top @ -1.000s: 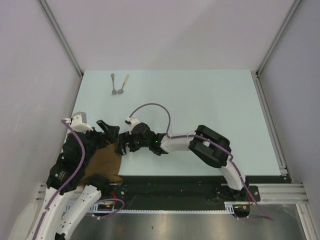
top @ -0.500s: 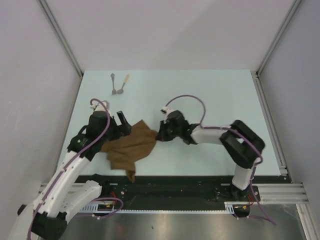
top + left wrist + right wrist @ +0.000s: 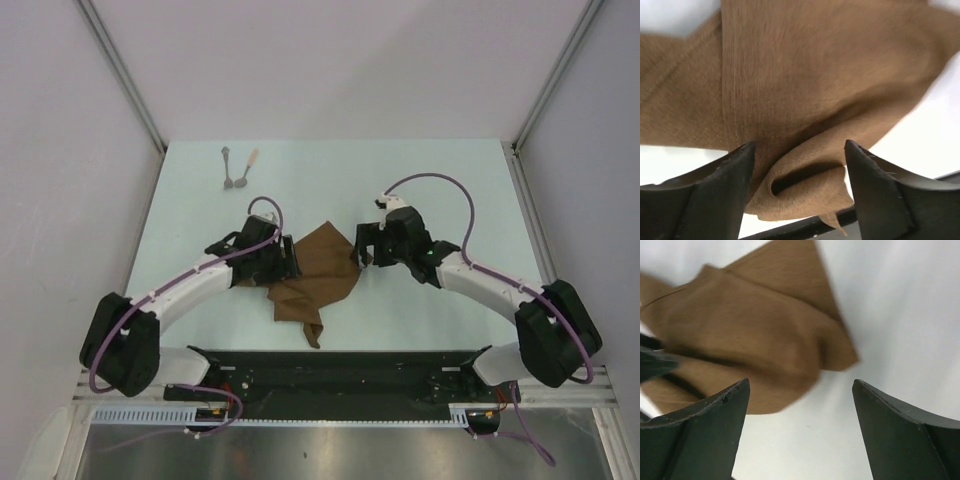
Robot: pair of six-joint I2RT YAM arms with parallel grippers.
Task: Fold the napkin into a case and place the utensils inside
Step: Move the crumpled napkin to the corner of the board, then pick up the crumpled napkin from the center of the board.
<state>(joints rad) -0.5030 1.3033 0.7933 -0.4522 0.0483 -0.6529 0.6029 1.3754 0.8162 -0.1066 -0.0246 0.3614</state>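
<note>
In the top view we look down from above and behind the arm bases, far enough back to take in the whole table (image 3: 450, 180) and the walls around it. Our left wrist camera sits just behind the left gripper (image 3: 799, 145) and faces out between its fingers, so close that the napkin (image 3: 805, 75) ahead fills most of the frame. Our right wrist camera looks out past the right gripper (image 3: 800, 382) the same way, slightly farther from the cloth. All three views share the napkin.
</note>
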